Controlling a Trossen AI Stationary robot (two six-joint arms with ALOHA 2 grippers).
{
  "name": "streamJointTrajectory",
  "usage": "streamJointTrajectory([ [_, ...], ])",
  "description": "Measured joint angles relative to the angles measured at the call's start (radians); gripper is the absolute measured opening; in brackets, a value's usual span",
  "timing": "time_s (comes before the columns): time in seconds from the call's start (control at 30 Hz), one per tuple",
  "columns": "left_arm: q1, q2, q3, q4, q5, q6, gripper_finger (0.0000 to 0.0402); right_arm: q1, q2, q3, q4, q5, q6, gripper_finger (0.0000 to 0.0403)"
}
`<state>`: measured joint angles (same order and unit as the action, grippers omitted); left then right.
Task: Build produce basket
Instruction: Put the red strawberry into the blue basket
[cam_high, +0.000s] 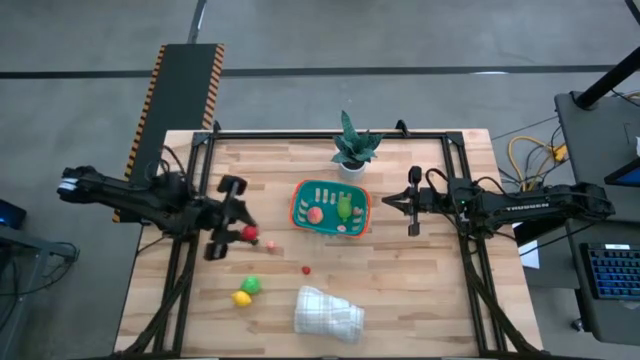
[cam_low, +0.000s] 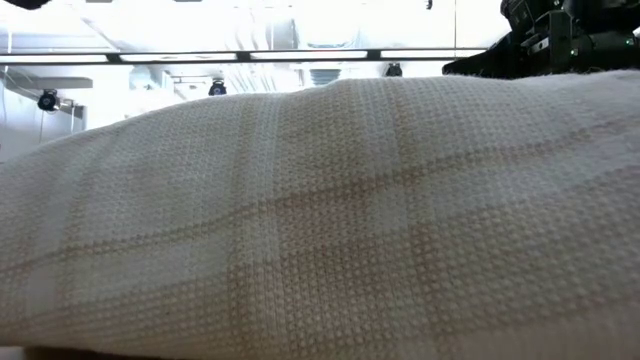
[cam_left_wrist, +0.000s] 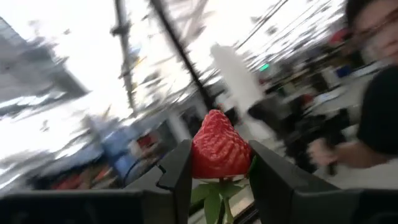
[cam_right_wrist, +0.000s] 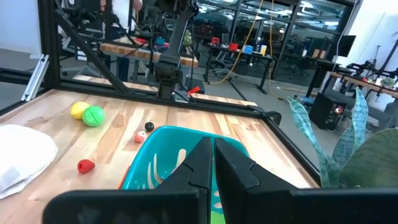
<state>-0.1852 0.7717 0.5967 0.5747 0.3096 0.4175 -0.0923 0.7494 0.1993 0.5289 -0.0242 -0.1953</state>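
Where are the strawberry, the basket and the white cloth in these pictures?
strawberry (cam_left_wrist: 217, 146): left wrist view, middle of its red body, between the left gripper's fingers.
basket (cam_high: 298, 204): high view, left edge of its orange rim.
cloth (cam_high: 328, 313): high view, middle of the folded bundle.

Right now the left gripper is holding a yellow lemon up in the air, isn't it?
Not quite. The left gripper holds a red strawberry, not a yellow lemon; the left wrist view shows it pinched between the fingers. The yellow piece lies on the table in the high view.
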Motion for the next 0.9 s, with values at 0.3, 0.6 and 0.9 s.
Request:
streamJointTrajectory([
  [0.3,0.0,-0.066,-0.064,-0.061,0.109,-0.02,0.0108,0.0,0.0,0.0,0.0,0.0,-0.006,0.0009],
  [0.6,0.001,-0.068,-0.008,0.024,-0.401,0.02,0.0108,0.0,0.0,0.0,0.005,0.001,-0.006,0.0009],
  [0.9,-0.011,0.06,-0.002,0.001,-0.763,0.17,0.0108,0.0,0.0,0.0,0.003,0.0,-0.006,0.0009],
])
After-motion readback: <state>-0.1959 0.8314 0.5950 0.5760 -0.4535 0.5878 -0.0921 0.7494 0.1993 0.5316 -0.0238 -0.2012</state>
